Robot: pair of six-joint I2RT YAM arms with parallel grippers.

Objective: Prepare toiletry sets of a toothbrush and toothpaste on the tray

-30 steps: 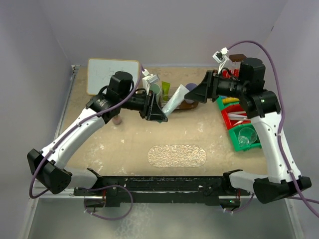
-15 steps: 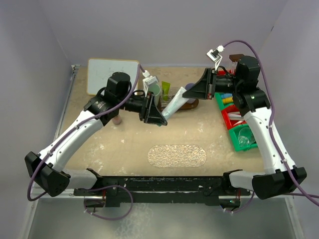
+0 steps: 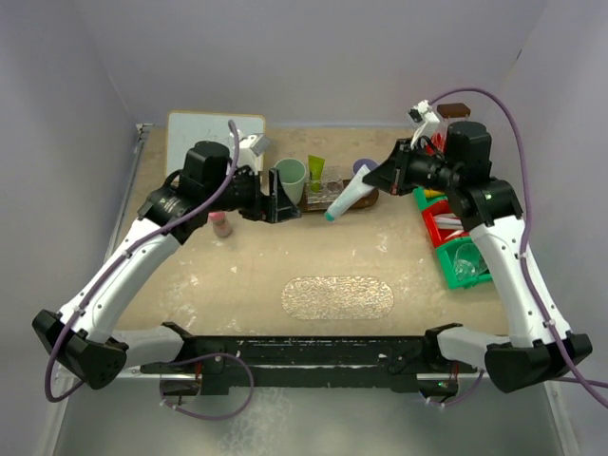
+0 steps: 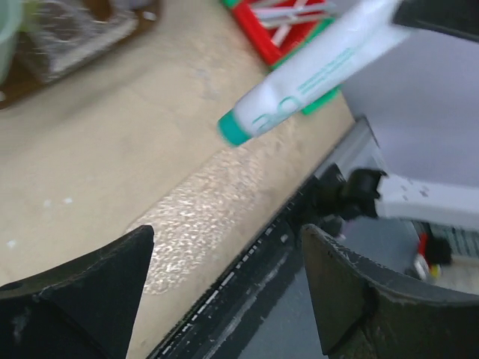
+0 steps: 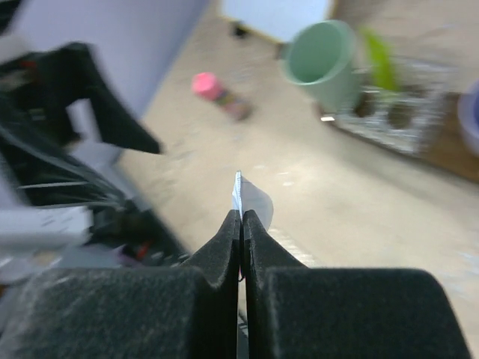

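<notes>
My right gripper (image 3: 373, 180) is shut on the flat crimped end of a white toothpaste tube (image 3: 346, 198), which hangs slanting with its teal cap down and to the left over the table. From the right wrist the jaws (image 5: 241, 217) pinch the tube's thin edge (image 5: 251, 197). My left gripper (image 3: 282, 198) stands open just left of the tube, holding nothing. Its wrist view shows the tube (image 4: 314, 81) in the air beyond its spread fingers (image 4: 82, 280). A low rack (image 3: 328, 190) with a green tube (image 3: 315, 171) sits on a brown tray (image 3: 367, 200), between a green cup (image 3: 290, 176) and a purple cup (image 3: 364, 167).
Red and green bins (image 3: 454, 237) at the right hold pale toothbrushes (image 3: 454, 220) and clear cups. A pink-capped bottle (image 3: 220, 225) stands under the left arm. A white board (image 3: 214, 142) lies at the back left and a glittery oval mat (image 3: 337, 296) near the front.
The left gripper opened, let go of the toothpaste tube and drew back to the left. The right gripper shut on the tube's flat end and now holds it alone.
</notes>
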